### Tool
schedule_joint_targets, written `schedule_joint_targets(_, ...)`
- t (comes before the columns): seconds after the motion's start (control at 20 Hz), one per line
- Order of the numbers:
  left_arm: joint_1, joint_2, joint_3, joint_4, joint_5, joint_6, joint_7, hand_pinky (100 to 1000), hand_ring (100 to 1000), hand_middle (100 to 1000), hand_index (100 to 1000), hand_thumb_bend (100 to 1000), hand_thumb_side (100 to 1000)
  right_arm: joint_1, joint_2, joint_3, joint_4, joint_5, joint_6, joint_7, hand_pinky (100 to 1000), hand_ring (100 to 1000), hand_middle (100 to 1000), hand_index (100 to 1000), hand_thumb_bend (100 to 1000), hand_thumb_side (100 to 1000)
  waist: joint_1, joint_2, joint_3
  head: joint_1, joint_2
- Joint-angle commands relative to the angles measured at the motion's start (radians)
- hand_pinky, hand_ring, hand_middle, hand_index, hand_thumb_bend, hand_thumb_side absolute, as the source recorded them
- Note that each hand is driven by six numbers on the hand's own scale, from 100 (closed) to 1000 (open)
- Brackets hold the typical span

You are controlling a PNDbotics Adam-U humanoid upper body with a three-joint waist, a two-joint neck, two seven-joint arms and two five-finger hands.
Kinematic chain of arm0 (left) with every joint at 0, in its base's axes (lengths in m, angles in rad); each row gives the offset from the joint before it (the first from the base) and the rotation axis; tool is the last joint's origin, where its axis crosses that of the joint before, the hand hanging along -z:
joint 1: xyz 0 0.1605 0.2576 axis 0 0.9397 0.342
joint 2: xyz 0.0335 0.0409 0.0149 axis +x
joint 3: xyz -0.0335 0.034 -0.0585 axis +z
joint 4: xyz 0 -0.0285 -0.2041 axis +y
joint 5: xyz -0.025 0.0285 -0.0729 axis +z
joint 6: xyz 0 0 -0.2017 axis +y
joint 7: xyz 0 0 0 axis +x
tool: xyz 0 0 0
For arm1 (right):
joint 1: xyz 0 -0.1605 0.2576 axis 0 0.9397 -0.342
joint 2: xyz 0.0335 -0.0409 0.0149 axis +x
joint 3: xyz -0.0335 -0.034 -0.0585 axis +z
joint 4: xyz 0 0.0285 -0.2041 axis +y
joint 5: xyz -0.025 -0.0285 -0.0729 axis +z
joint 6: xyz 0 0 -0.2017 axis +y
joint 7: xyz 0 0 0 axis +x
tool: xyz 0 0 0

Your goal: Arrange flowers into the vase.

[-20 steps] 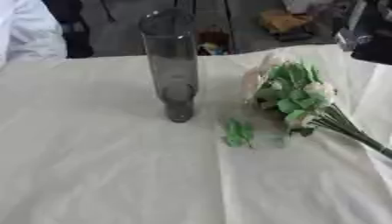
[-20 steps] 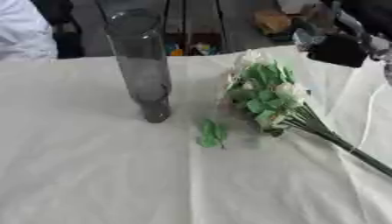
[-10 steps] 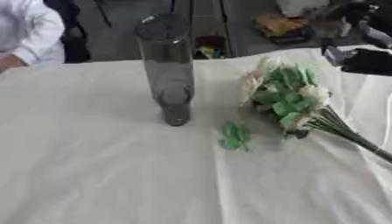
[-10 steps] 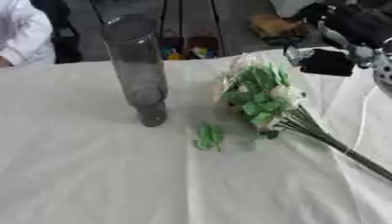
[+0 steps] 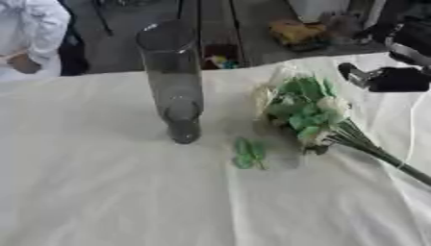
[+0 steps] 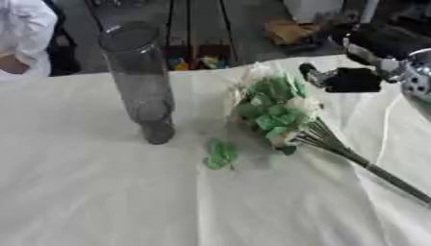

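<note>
The right hand point(image 6: 349, 79) is hovering just beyond the bouquet point(image 6: 278, 113); whether its fingers are curled or spread, I cannot tell. Lying below it, the flowers are looking light and crushable, best taken by the stiffer stems point(image 6: 370, 168), well right of the upright vase point(image 6: 139, 81)

Cloth-covered table point(image 5: 101, 202): vase point(image 5: 172, 81), bouquet point(image 6: 286, 113), leaf sprig point(image 6: 221, 153)

Soft even daylight, overall blur
</note>
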Motion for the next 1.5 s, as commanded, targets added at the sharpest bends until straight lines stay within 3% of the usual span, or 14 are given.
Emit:
schedule_joint_targets(0.05, -0.02, 0.021, -0.001, -0.018, 0.003, -0.002, -0.004, 848, 982, 950, 948, 247, 1000, 0.002, -0.041, -0.027, -0.038, -0.038, 0.036, 0.048, 893, 979, 928, 1000, 481, 779, -0.002, -0.02, -0.002, -0.005, -0.014)
schedule_joint_targets(0.2, -0.022, 0.021, -0.001, -0.018, 0.004, -0.002, -0.004, 848, 982, 949, 948, 247, 1000, 0.019, -0.049, -0.04, -0.068, -0.064, 0.064, 0.094, 922, 1000, 951, 1000, 497, 755, -0.002, -0.02, -0.005, -0.007, -0.016)
schedule_joint_targets(0.35, -0.023, 0.02, -0.002, -0.018, 0.005, -0.002, -0.004, 848, 981, 948, 948, 247, 1000, 0.035, -0.053, -0.049, -0.093, -0.085, 0.087, 0.14, 974, 1000, 1000, 1000, 471, 674, -0.003, -0.02, -0.007, -0.007, -0.017)
schedule_joint_targets(0.55, -0.026, 0.018, -0.002, -0.018, 0.006, -0.003, -0.004, 848, 981, 946, 947, 243, 1000, 0.053, -0.052, -0.068, -0.117, -0.096, 0.113, 0.195, 938, 1000, 969, 1000, 441, 696, -0.004, -0.02, -0.011, -0.007, -0.017)
schedule_joint_targets(0.75, -0.027, 0.013, -0.003, -0.018, 0.007, -0.001, -0.004, 848, 981, 944, 947, 239, 1000, 0.077, -0.041, -0.085, -0.126, -0.086, 0.138, 0.17, 846, 945, 913, 982, 335, 736, -0.005, -0.019, -0.012, -0.01, -0.021)
schedule_joint_targets(1.05, -0.029, 0.01, -0.002, -0.018, 0.007, 0.0, -0.001, 841, 989, 948, 945, 230, 1000, 0.129, 0.002, -0.086, -0.1, -0.088, 0.168, 0.131, 817, 914, 913, 986, 350, 704, -0.005, -0.018, -0.012, -0.013, -0.024)
schedule_joint_targets(1.5, -0.032, 0.005, -0.003, -0.018, 0.012, -0.001, 0.0, 841, 990, 946, 945, 217, 1000, 0.161, 0.052, -0.067, -0.068, -0.088, 0.198, 0.118, 830, 942, 920, 991, 372, 692, -0.007, -0.014, -0.014, -0.014, -0.026)
